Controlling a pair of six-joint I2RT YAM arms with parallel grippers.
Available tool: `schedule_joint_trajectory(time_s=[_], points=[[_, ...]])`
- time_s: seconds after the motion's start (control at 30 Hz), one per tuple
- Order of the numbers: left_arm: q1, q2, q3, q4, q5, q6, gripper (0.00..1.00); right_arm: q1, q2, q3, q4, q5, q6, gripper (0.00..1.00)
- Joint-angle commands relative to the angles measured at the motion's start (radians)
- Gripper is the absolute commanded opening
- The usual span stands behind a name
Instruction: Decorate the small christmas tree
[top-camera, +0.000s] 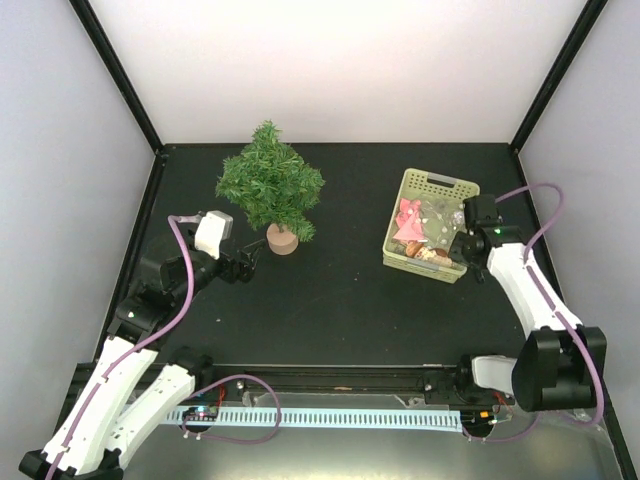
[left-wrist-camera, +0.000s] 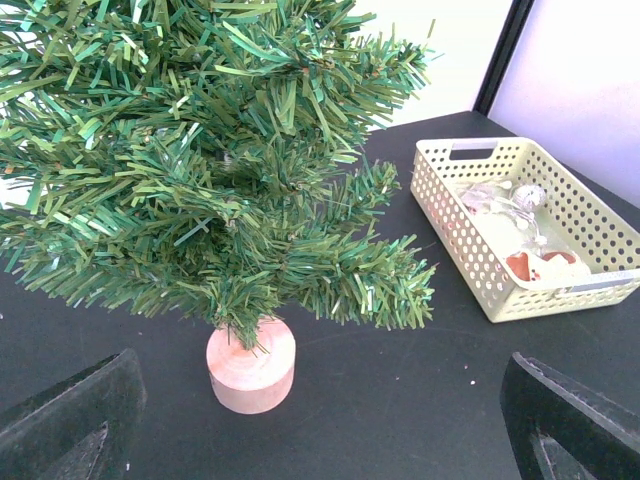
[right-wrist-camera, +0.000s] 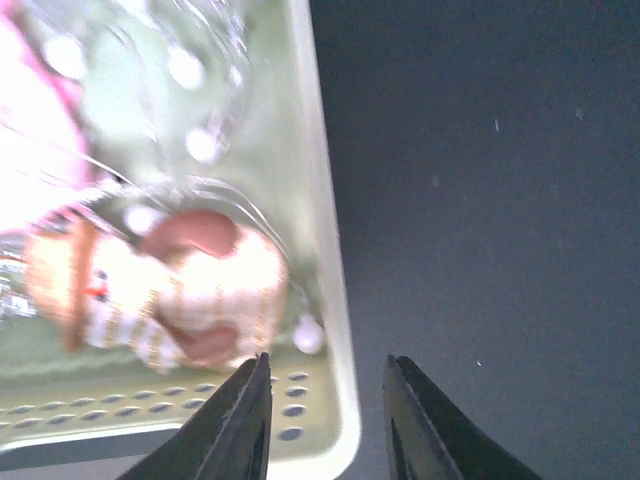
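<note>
Parted a little and holding nothing, my right fingers (right-wrist-camera: 240, 425) hang low over a corner of the pale green basket (right-wrist-camera: 325, 250). One finger is above its perforated floor, the other outside above the dark desk (right-wrist-camera: 480, 200), and the rim runs between them. Just ahead lies a blurred figure ornament (right-wrist-camera: 170, 285) in cream and brown, with a white bead (right-wrist-camera: 308, 335) beside it.

My left fingers (left-wrist-camera: 70, 420) are spread wide and empty, high over the desk. They face the wooden base (left-wrist-camera: 250, 365) of the small christmas tree (top-camera: 270, 185), which stands upright at the back left, well apart from the basket. It looks bare.

I judge this the picking step. Next I must shift inward over the figure, close on it and carry it across. No writing or brand is readable.
</note>
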Motion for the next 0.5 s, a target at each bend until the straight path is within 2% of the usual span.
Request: schedule_joint_trajectory(time_s=[0.0, 0.2, 0.47], points=[[-0.003, 0.004, 0.0, 0.02, 0.02, -0.001, 0.99, 0.008, -0.052, 0.103, 0.043, -0.052, 0.01, 0.34], [-0.003, 0.003, -0.001, 0.02, 0.011, 0.0, 0.99, 0.136, 0.006, 0.164, 0.287, -0.235, 0.018, 0.35], [-0.004, 0.004, -0.003, 0.015, -0.01, 0.002, 0.99, 0.254, 0.35, 0.316, 0.39, -0.262, 0.08, 0.45]])
